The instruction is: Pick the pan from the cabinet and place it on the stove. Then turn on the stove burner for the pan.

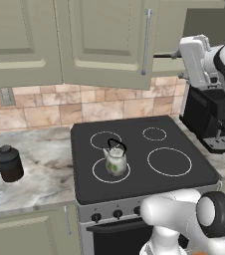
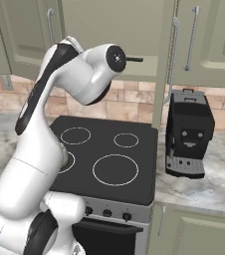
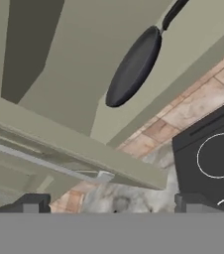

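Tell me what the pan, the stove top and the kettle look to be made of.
Pan: dark grey, matte, probably coated metal; its surface shows only a soft sheen.
Stove top: black glass by its look, flat and smooth with thin white rings printed on it.
Kettle: white with a green pattern and opaque, so likely ceramic, with a black loop handle, perhaps plastic.

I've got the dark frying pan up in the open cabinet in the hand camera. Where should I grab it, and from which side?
Probably the short dark handle of the shallow round dark grey-black frying pan: slim enough for the open two-finger gripper, whereas the bowl looks too wide to span. The pan lies inside the sage-green wall cabinet with its handle pointing away from the bowl, so come in through the cabinet's open front, jaws across the handle.
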{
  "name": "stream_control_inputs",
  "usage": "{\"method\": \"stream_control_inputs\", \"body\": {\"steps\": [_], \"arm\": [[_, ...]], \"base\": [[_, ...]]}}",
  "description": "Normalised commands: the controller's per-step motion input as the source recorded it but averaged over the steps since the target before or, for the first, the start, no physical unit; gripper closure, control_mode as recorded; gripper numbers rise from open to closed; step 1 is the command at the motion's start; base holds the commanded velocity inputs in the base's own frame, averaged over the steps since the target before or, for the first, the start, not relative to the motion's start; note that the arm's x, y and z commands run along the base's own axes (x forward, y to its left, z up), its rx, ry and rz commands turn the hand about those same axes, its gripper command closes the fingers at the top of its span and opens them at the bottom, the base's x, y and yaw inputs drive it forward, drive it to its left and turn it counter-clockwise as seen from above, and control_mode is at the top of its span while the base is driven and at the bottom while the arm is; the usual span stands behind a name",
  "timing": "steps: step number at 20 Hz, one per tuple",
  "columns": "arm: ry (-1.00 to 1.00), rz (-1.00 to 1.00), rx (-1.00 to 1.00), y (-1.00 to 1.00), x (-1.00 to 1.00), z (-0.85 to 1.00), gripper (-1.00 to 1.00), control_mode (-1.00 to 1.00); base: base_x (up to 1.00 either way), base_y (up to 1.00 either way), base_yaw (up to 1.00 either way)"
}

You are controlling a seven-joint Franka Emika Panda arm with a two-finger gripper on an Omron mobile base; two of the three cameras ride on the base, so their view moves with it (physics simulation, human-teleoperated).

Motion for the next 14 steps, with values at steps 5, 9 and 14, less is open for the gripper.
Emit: {"method": "stream_control_inputs", "body": {"steps": [5, 9, 14], "arm": [[0.04, -0.02, 0.06, -0.04, 0.39, -0.09, -1.0, -1.0], [0.01, -0.04, 0.03, -0.01, 0.42, -0.08, -1.0, -1.0], [0.02, -0.03, 0.03, 0.0, 0.44, -0.04, -1.0, -1.0]], "base": [[0.0, 0.0, 0.0], [0.0, 0.0, 0.0], [0.0, 0.0, 0.0]]}}
